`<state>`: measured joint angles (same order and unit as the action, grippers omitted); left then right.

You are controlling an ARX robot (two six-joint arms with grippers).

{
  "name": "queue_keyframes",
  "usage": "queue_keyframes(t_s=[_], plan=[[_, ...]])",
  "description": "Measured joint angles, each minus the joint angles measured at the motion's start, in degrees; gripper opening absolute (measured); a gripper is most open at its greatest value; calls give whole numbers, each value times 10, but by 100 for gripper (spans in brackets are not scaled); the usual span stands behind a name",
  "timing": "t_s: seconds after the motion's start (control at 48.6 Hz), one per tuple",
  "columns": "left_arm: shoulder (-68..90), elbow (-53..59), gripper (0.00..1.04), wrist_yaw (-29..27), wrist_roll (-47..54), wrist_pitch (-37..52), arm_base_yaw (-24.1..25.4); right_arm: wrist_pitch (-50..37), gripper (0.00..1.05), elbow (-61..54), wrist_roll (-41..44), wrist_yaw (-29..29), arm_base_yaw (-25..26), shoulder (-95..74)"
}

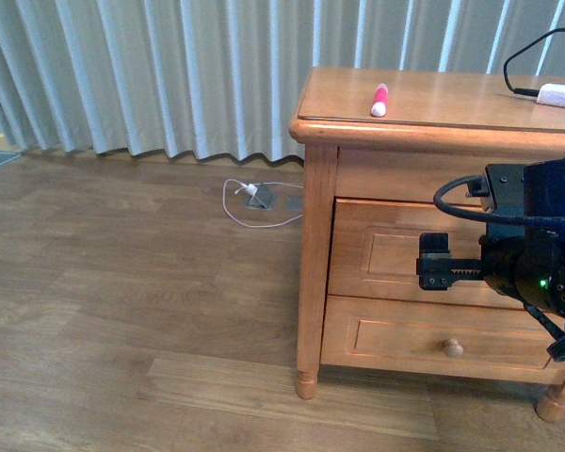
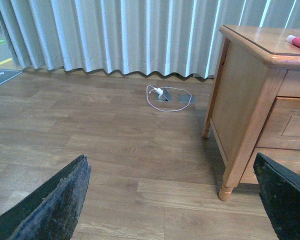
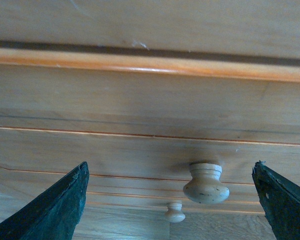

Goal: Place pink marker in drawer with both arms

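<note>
The pink marker lies on the dresser top near its left front edge; its end also shows in the left wrist view. The drawer is shut. My right gripper is open right in front of it. In the right wrist view the drawer's round knob sits between the open fingers, nearer the right one, untouched. My left gripper is open and empty over the floor, left of the dresser; it is out of the front view.
A white charger block with a black cable lies at the dresser top's right. The shallower drawer's knob shows below, and also in the right wrist view. A white cable and floor socket lie by grey curtains.
</note>
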<state>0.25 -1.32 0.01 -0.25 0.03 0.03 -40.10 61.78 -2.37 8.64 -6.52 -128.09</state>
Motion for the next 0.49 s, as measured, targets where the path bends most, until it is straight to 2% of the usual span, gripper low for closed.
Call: queue_keyframes(t_s=[0.494], plan=[[0,0,99,0,0,0,0,-6,96,12,8,-6,16,-23]])
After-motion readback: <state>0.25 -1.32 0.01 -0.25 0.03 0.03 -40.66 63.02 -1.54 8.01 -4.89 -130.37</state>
